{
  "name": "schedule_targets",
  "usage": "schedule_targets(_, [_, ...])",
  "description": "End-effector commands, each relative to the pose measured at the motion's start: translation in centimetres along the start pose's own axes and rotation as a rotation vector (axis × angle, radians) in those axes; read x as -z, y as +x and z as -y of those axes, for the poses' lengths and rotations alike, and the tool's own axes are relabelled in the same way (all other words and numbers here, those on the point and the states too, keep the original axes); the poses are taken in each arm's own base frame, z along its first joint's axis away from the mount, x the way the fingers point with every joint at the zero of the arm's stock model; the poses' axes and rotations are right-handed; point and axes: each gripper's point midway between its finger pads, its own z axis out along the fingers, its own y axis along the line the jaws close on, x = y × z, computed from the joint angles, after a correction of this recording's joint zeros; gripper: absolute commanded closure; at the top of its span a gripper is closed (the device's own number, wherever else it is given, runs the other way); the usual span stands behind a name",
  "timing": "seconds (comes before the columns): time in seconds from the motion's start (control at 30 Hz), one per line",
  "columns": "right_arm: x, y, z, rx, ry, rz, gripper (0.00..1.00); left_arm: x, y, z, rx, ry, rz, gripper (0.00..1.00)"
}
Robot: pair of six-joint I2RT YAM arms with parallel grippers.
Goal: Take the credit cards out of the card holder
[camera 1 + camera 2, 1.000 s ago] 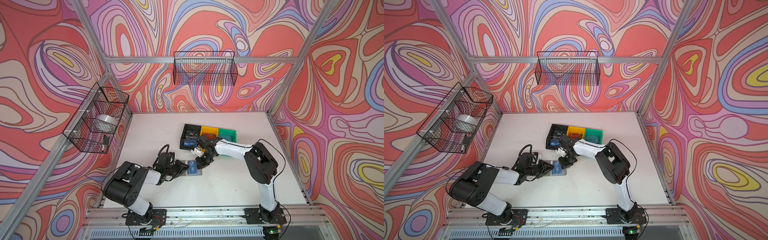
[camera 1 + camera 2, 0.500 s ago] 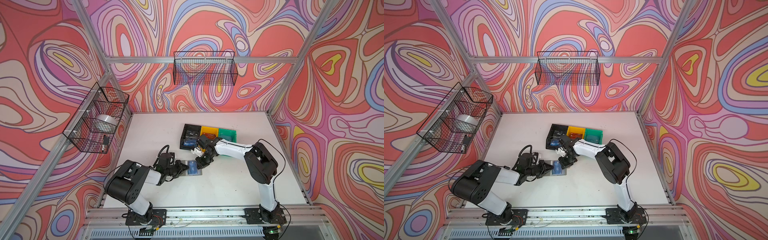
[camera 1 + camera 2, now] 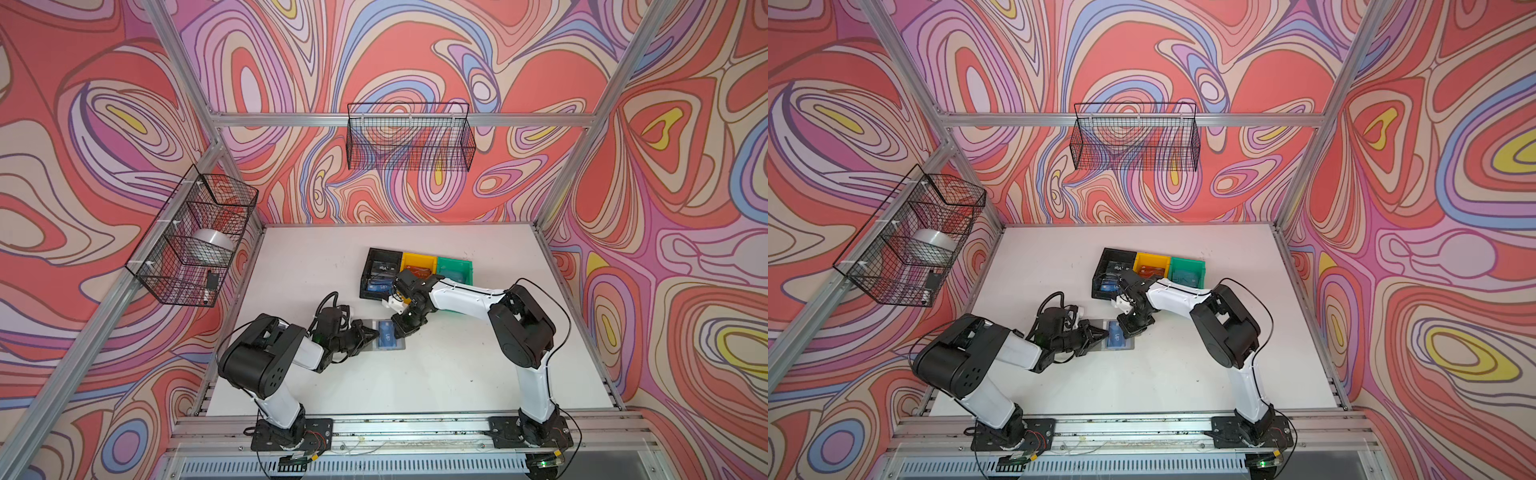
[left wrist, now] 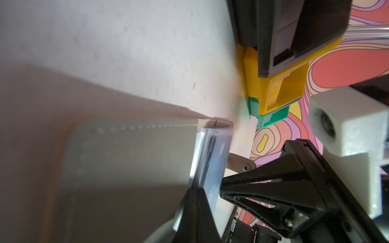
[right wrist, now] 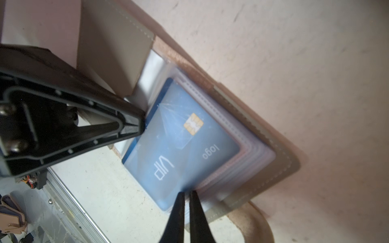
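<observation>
Noted: left hand point(image 4: 209, 187), over left flap of card holder point(image 5: 282, 162) lying open on desk point(image 3: 436, 374), clamped on end of blue credit card point(image 5: 181, 143). Card judged light, stiff, slick; draw by that end. At holder's right edge, right hand point(image 5: 187, 194) pinched shut on floppy sleeves.

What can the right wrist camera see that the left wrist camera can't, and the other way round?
Only the right wrist camera shows the face of the blue card: a gold chip and the words VIP and logo. Only the left wrist camera shows the yellow bin and green bin, with that card edge-on. Both show the grey card holder and its snap tab.
</observation>
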Motion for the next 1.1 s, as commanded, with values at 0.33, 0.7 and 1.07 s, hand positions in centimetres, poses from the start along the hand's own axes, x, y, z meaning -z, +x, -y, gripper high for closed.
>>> schedule_targets(0.33, [-0.6,0.1,-0.1,0.003,-0.006,-0.021,0.90,0.6,1.1,-3.7,0.038,-0.090,0.005,1.00])
schedule_targets(0.7, [-0.6,0.2,-0.1,0.003,-0.004,-0.022,0.90,1.3,0.9,-3.8,0.036,-0.078,0.020,1.00])
schedule_targets(1.07, [-0.5,0.0,-0.3,0.006,-0.008,-0.015,0.89,1.4,0.4,-1.3,-0.016,-0.008,0.019,0.80])
